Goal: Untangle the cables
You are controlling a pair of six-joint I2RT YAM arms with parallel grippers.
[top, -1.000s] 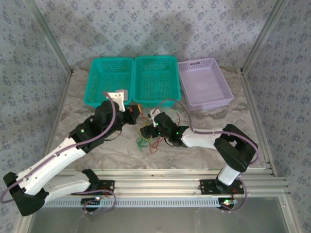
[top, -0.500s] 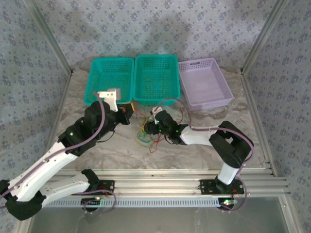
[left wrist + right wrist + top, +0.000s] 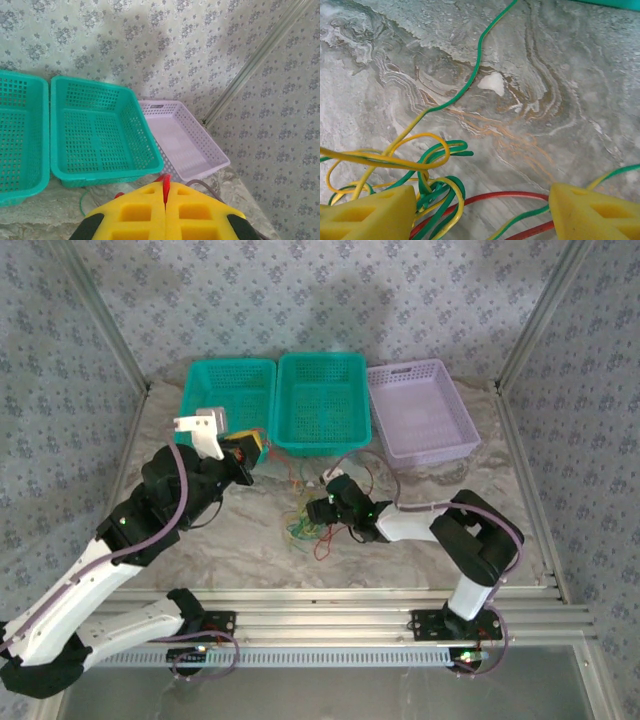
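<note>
A teal basket sits at the far left, and a second teal basket touches its right side. The left gripper hangs above the table, at the first basket's near right corner. In its wrist view the yellow pads are pressed flat together, with a thin red strand pinched in the seam and poking out at the tip.

The cables are a curly tangle of green, yellow and red. They lie on the table on the near side of the second basket, right at the right gripper. Its jaws stand wide and grip nothing. Seen from its wrist, a green-and-yellow knot bunches against one pad, and a red wire runs across the gap between the pads. A lone green wire trails away over the marbled surface toward the far side.

At the far right, a lilac basket stands just beside the second teal one.
</note>
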